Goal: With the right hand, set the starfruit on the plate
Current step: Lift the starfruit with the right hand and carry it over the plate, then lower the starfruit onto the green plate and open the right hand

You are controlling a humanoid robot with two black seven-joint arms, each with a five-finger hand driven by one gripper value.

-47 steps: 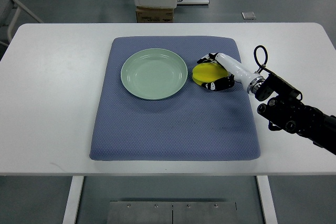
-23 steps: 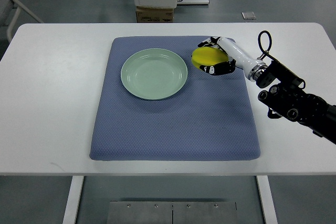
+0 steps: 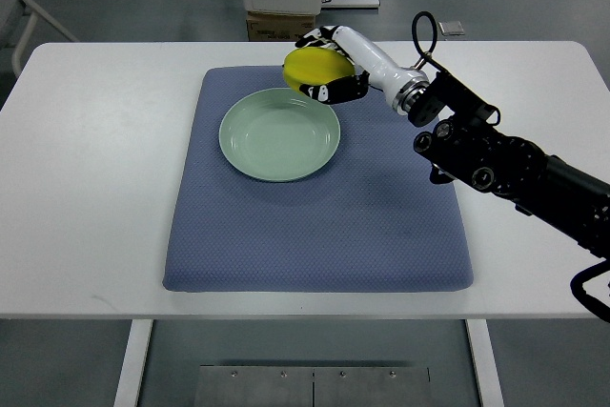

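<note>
White worktop (image 3: 95, 188) carried a blue mat (image 3: 315, 235) with a green plate (image 3: 279, 133) at its upper centre. Right hand (image 3: 329, 69) had its fingers (image 3: 329, 92) curled around the yellow starfruit (image 3: 315, 66), held aloft just off the plate's rim at about one o'clock. Recommended: carry toward seven o'clock until centred over the plate, lower close, then release gently so the fruit does not roll.

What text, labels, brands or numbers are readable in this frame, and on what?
None can be read.
Cardboard box beyond the table: no legible print on its face.
Small grey square thing on the floor: no readable marking.
Right hand, starfruit, plate and blue mat: no lettering visible.
</note>
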